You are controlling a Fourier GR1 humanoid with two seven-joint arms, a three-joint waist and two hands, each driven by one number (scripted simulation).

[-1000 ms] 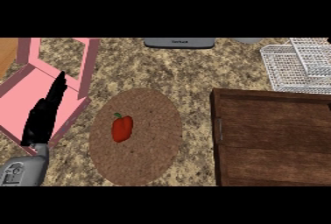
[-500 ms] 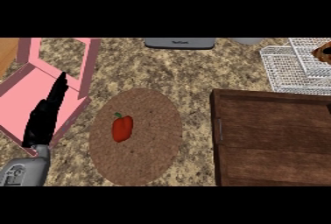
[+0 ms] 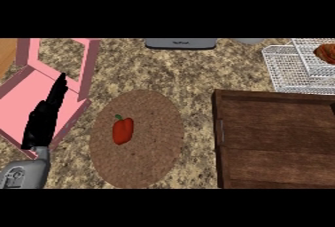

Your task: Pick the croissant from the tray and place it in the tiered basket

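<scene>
The brown croissant shows at the far right edge, lying in the white wire tiered basket at the back right. The dark wooden tray fills the right side with nothing on it. My left hand rests at the left, fingers straight and pointing up, open and holding nothing. My right hand is out of the view.
A red bell pepper lies on a round brown mat in the middle. A pink open frame sits at the left under my left hand. A grey appliance stands at the back edge.
The croissant has come into sight in the basket at the top right, a little more than half a second ago. The left hand has not moved.
</scene>
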